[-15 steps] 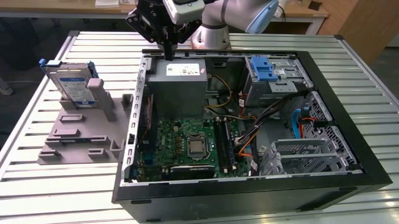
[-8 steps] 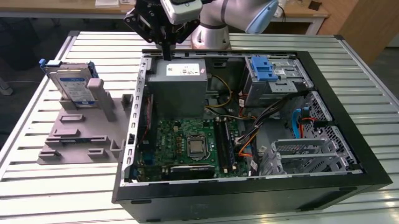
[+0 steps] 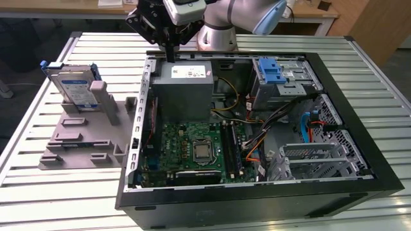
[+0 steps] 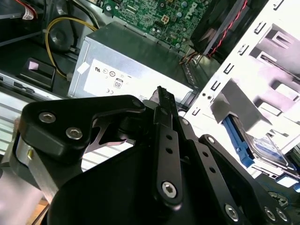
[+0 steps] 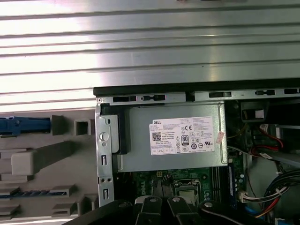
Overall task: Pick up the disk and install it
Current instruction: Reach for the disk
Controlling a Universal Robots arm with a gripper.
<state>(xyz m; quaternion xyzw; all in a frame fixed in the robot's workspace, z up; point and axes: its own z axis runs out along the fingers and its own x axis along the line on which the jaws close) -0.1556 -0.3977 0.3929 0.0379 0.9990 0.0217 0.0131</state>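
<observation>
While the disk [image 3: 74,89] waits ungrasped at the exterior view's left, the gripper [image 3: 170,57], seemingly closed and empty, must open first.

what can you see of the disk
The disk is a flat silver-grey drive with a white-and-blue label, framed by a blue plastic carrier. It stands on edge in a grey stand on the slatted table, at the exterior view's left of the open case. A grey post of the stand rises in front of it. Nothing grips it.
</observation>
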